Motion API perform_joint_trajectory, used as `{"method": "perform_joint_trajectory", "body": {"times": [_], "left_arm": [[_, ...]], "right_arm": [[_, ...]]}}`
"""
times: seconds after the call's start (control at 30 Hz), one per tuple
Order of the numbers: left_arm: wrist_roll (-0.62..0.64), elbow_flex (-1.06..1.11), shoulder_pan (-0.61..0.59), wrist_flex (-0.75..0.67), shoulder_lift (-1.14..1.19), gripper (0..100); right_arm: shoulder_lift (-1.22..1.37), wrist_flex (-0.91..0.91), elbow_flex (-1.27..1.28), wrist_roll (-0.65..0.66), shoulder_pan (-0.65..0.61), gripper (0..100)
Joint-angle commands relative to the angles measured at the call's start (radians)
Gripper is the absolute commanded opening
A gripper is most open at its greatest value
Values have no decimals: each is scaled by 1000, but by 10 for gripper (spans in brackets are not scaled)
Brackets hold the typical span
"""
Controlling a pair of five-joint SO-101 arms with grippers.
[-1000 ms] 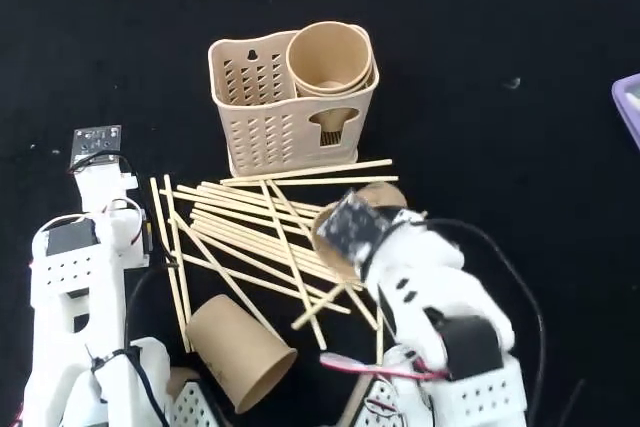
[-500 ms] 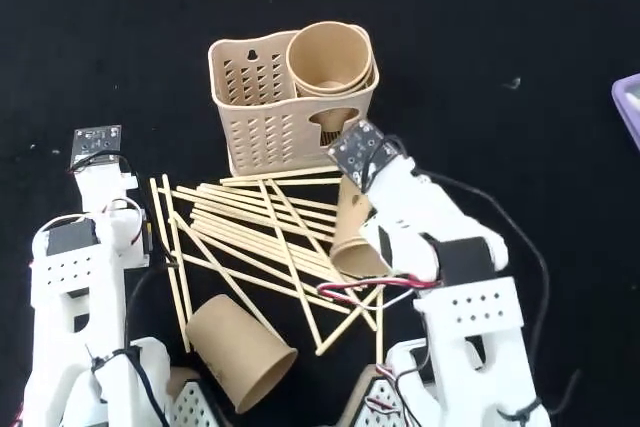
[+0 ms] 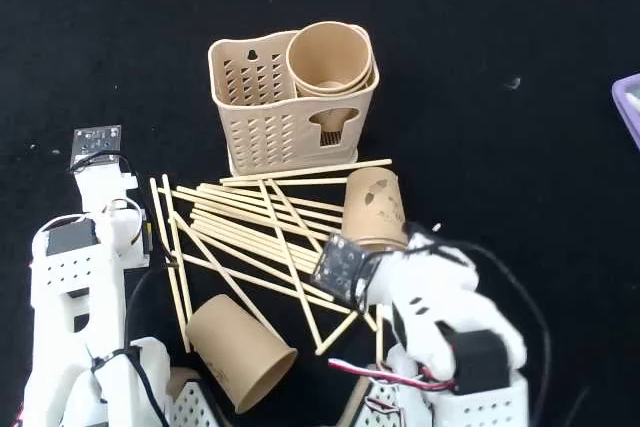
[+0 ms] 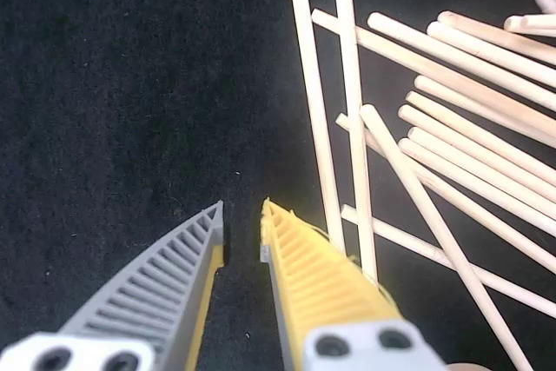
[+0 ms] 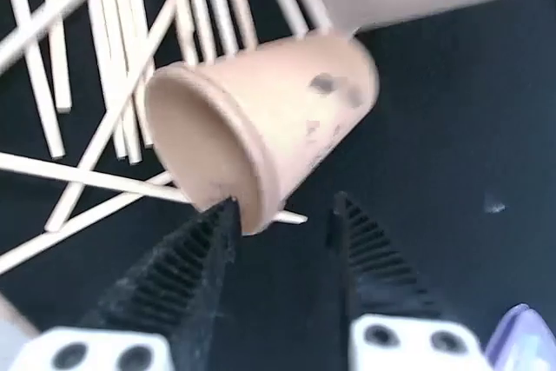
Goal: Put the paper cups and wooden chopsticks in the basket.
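The left gripper (image 4: 241, 210), at 9 o'clock of the chopsticks (image 3: 240, 227), is barely parted and grips nothing. A fallen cup (image 3: 238, 350) lies at the pile's 7 o'clock. The basket (image 3: 265, 132), at 12, holds nested cups (image 3: 330, 57). A marked cup (image 3: 375, 209) lies on its side at the pile's 3 o'clock. The right gripper (image 5: 285, 206), at its 6, is partly open and empty.

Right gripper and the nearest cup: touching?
Cannot tell. Right wrist view: one fingertip of the right gripper overlaps the cup rim, but height is unclear.
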Motion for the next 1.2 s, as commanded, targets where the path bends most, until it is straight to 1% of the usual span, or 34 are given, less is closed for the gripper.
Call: {"method": "perform_joint_trajectory", "body": {"times": [0.0, 0.07, 0.13, 0.3, 0.37, 0.43, 0.47, 0.53, 0.57, 0.67, 0.77, 0.9, 1.03, 1.17], "left_arm": [[12, -58, -2, -6, -26, 80], [12, -58, -2, -6, -26, 80], [12, -58, -2, -6, -26, 80], [12, -58, -2, -6, -26, 80], [12, -58, -1, -6, -26, 80], [12, -58, -1, -6, -26, 80], [12, -58, -1, -8, -26, 80], [12, -58, -1, -9, -26, 80], [12, -58, -1, -9, -26, 80], [12, -58, -5, -8, -26, 80], [12, -58, -7, -6, -26, 80], [12, -58, -1, -6, -26, 80], [12, -58, -1, -6, -26, 80], [12, -56, -2, -6, -26, 80]], "right_arm": [[-231, -38, 150, 8, 48, 233], [-294, -51, 211, 0, 31, 236], [-289, -94, 283, 0, 29, 229], [-274, -336, 443, -2, 78, 201], [-274, -399, 464, -3, 104, 167], [-278, -404, 447, -3, 121, 77], [-283, -396, 424, -5, 123, 11], [-286, -347, 355, -6, 132, 18], [-288, -318, 314, -8, 132, 7], [-280, -244, 170, -55, 123, 11], [-278, -172, 31, -74, 115, 11], [-259, -137, -88, -77, 117, 11], [-107, -144, -179, -138, 117, 11], [199, -150, -372, -269, 121, 11]]}}
